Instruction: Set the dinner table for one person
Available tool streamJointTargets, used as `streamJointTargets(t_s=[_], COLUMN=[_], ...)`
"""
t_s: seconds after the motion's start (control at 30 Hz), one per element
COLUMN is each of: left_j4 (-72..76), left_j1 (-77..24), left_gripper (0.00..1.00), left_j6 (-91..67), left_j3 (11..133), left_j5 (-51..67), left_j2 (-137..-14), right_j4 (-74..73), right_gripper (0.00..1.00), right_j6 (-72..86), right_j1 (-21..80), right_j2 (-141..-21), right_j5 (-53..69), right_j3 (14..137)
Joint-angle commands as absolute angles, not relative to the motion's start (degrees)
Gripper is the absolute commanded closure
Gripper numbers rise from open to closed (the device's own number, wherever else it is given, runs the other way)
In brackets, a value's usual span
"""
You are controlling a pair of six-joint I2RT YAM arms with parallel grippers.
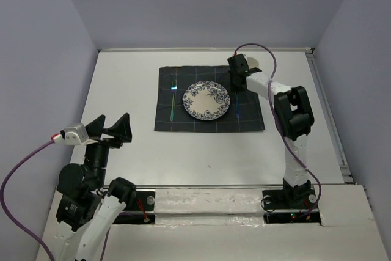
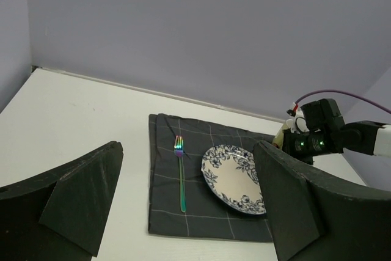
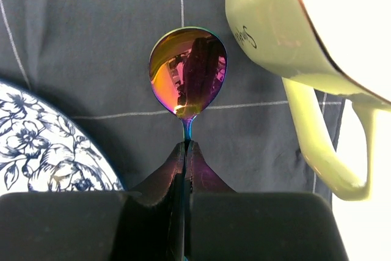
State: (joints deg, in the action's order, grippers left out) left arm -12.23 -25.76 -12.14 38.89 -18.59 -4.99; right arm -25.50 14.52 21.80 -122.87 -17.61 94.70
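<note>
Leftmost, the left gripper (image 1: 110, 128) hangs over the near left part of the dinner table (image 1: 201, 157), its two dark fingers spread wide apart and holding nothing. Further right and farther back, a dark checked cloth (image 1: 165, 84) lies flat on the white tabletop. On the cloth's left part lies a fork (image 1: 174, 103), shiny with rainbow tints, its tines toward the far side. Just right of it, not touching, a blue-and-white flowered plate (image 1: 207, 100) sits at the cloth's middle. Right of the plate, the right gripper (image 3: 185, 151) has its fingers pinched tight on the neck of a rainbow-tinted spoon (image 3: 187, 71), whose bowl points far, over the cloth. Just right of the bowl stands a pale yellow-green mug (image 3: 275, 29) at the cloth's far right corner, its handle reaching past the cloth's edge over the white top.
</note>
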Motion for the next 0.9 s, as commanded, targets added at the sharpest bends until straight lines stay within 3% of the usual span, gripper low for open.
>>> streamJointTargets(t_s=[0.0, 0.4, 0.6, 0.87], left_j4=[-9.4, -9.23, -9.23, -8.97], left_j1=[-25.4, -25.23, -24.61, -23.47], left_gripper=[0.01, 0.01, 0.01, 0.01], left_j6=[-10.9, -10.81, -10.81, -10.46], left_j3=[38.41, 38.41, 38.41, 38.5], left_j5=[-18.02, -17.75, -17.49, -16.52], left_j2=[-6.5, -7.29, -7.82, -9.05], right_j4=[-24.43, -24.43, -24.08, -17.59], right_gripper=[1.0, 0.69, 0.66, 0.64], right_j6=[13.71, 14.68, 15.82, 16.7], right_j1=[21.62, 21.62, 22.93, 27.24], right_j2=[-124.01, -121.3, -113.04, -92.99], right_j5=[-19.07, -18.9, -14.51, -5.1], right_j3=[97.47, 96.68, 90.45, 77.01])
